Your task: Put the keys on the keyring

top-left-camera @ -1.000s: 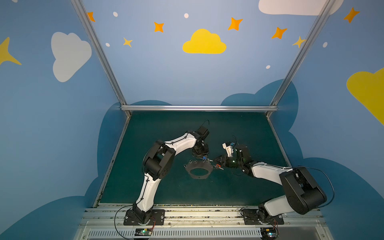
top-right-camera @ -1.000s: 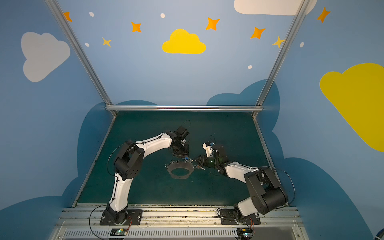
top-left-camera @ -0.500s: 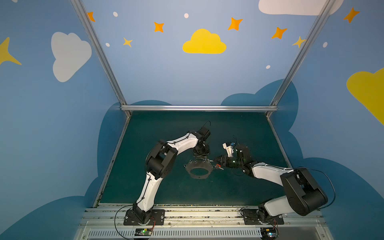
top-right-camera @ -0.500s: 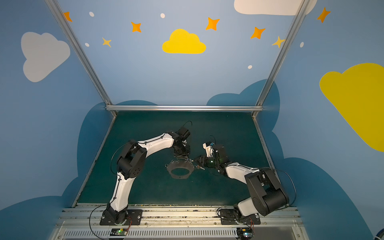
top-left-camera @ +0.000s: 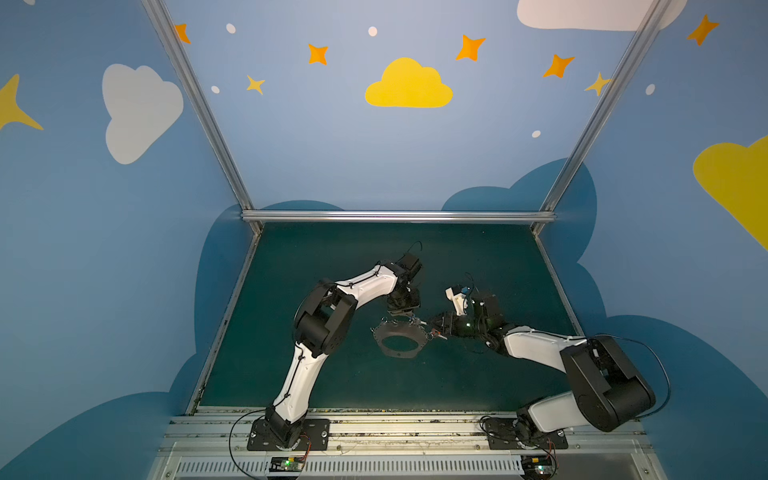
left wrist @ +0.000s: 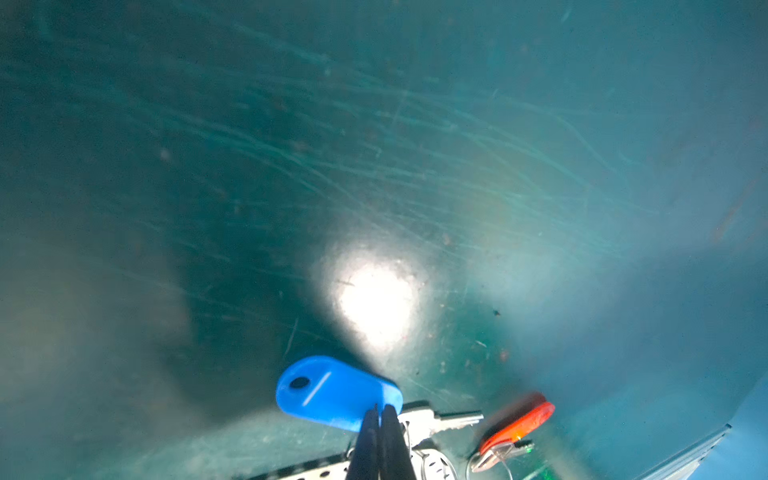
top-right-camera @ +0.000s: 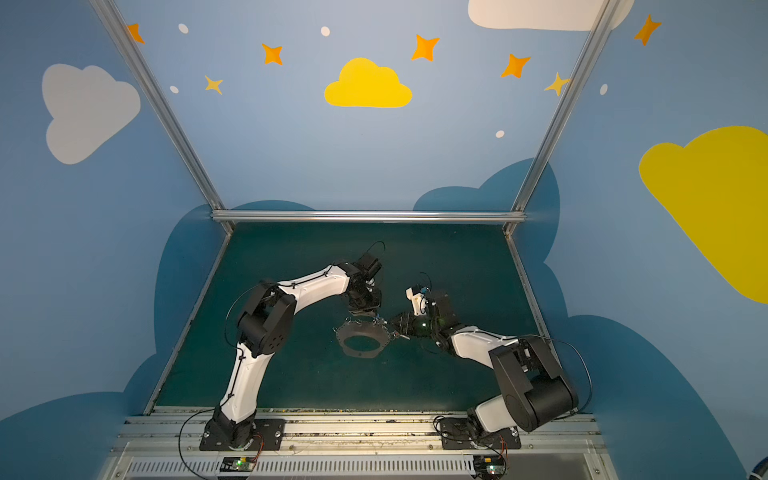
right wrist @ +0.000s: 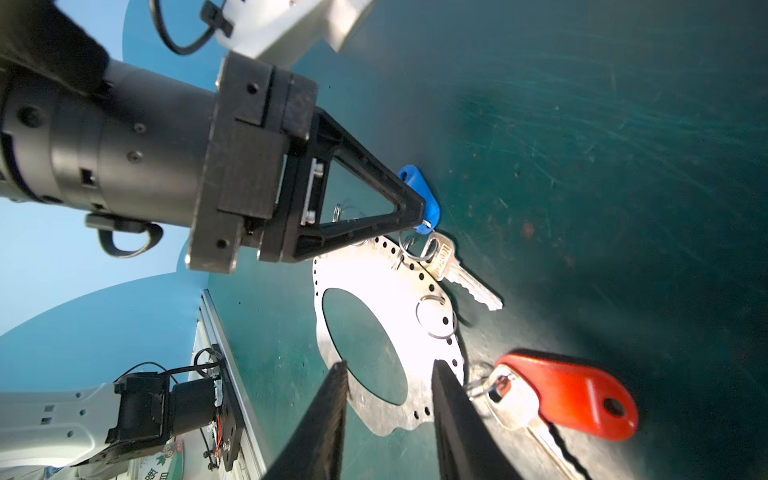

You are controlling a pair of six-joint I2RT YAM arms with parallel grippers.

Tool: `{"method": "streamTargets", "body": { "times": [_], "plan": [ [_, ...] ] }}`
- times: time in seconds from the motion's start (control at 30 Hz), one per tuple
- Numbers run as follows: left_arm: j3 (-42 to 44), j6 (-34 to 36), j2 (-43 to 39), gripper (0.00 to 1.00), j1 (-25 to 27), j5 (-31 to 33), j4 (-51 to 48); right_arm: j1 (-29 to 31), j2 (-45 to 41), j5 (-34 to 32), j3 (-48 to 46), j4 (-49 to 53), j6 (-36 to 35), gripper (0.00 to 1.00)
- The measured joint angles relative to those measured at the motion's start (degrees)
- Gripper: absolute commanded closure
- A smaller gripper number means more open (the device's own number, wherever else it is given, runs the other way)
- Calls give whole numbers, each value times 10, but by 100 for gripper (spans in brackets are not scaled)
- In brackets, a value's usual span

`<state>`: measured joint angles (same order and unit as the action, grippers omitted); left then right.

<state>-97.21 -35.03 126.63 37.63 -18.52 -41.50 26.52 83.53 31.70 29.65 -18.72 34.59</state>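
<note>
The keyring (top-left-camera: pixel 397 331), a flat grey oval plate with a big oval hole, lies near the middle of the green worktop (top-left-camera: pixel 457 382) in both top views. Small holes run along its edge. A wire ring (right wrist: pixel 436 318) sits on its band at about 2 o'clock.

The left pincer (top-left-camera: pixel 409 318) comes down at the 1 o'clock edge of the plate. Its jaws are pressed together. In the right wrist view their tip meets the narrow end of the blue tag (right wrist: pixel 422 195), where a tiny ring (right wrist: pixel 426 225) shows. Whether it pinches this ring or only touches the tag, I cannot tell. The silver key (right wrist: pixel 455 268) of this tag lies on the worktop just outside the plate, also at 1 o'clock. Its split ring (right wrist: pixel 409 249) overlaps the plate's edge, but it is not clear if it passes through a hole.

The right pincer (right wrist: pixel 390 368) reaches in from 3 o'clock. Its jaws stand apart, low over the plate, one finger (right wrist: pixel 330 415) at the rim of the big hole and the other finger (right wrist: pixel 457 415) at the outer edge. Nothing is clamped between them. Just beside the outer finger, at 3 o'clock of the plate, lies the second key (right wrist: pixel 513 409) with the red-orange tag (right wrist: pixel 573 395). Its small ring (right wrist: pixel 478 386) is very near the plate's edge.
</note>
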Motion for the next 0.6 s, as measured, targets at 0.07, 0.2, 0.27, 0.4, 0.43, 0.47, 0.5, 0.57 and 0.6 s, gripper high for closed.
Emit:
{"method": "streamTargets", "body": {
  "times": [0.07, 0.2, 0.27, 0.4, 0.43, 0.47, 0.5, 0.57, 0.6],
  "plan": [
    [8, -4, -8, 96, 0, 0, 3, 2, -2, -2, 0, 0, -1, 64],
    [28, -12, -43, 96, -2, 0, 4, 19, -16, -8, 0, 2, -9, 68],
    [35, -17, -65, 96, -3, 0, 6, 33, -18, -10, 0, 2, -13, 68],
    [46, -27, -104, 96, -3, -1, 16, 57, -17, -19, 1, 1, -14, 71],
    [50, -31, -111, 96, -3, -1, 20, 63, -16, -23, 1, -2, -13, 71],
    [54, -34, -117, 96, -3, -2, 23, 67, -15, -26, 1, -6, -12, 71],
    [59, -37, -122, 96, -3, -3, 27, 75, -14, -33, 1, -11, -10, 71],
    [68, -45, -128, 96, -3, -6, 34, 86, -14, -50, 1, -20, -9, 69],
    [72, -48, -130, 96, -3, -7, 37, 91, -14, -61, 1, -27, -7, 69]
  ]
}}
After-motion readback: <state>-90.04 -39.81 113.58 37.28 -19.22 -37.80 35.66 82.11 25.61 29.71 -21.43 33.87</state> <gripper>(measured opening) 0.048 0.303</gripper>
